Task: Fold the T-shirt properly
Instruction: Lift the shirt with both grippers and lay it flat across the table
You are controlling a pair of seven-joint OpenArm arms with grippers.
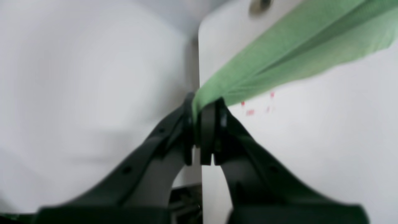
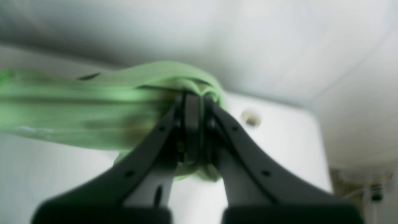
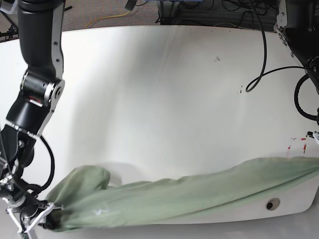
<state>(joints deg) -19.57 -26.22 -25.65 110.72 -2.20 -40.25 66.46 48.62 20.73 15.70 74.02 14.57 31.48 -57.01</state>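
a: stretching the t-shirt (image 3: 189, 196) out along the near edge of the desk (image 3: 164, 99), by the look of it. each arm has one end.

b: yes. the left gripper (image 1: 199, 107) is clamped on a bunched end of the cloth, jaws together with green fabric pinched between them. it is up above the desk, and the shirt runs away from it as a taut band.

a: and the right gripper (image 2: 194, 101)?

b: closed too, with a thick wad of the same shirt gathered around its tips. in the base view that end sits at the near corner, and the cloth bulges into a soft lump just beside it.

a: why hold it like that?

b: my guess is to pull out slack and wrinkles, so the garment can be laid flat before any fold. between the arms it is a long, narrow, rope-like strip, held up above the desk, not spread open.

a: so folding proper hasn't begun?

b: i'd judge not. no sleeve or hem is laid over yet. there's a small white mark on the cloth near the right end, and a round hole (image 3: 272, 204) in the desk just beside the strip.
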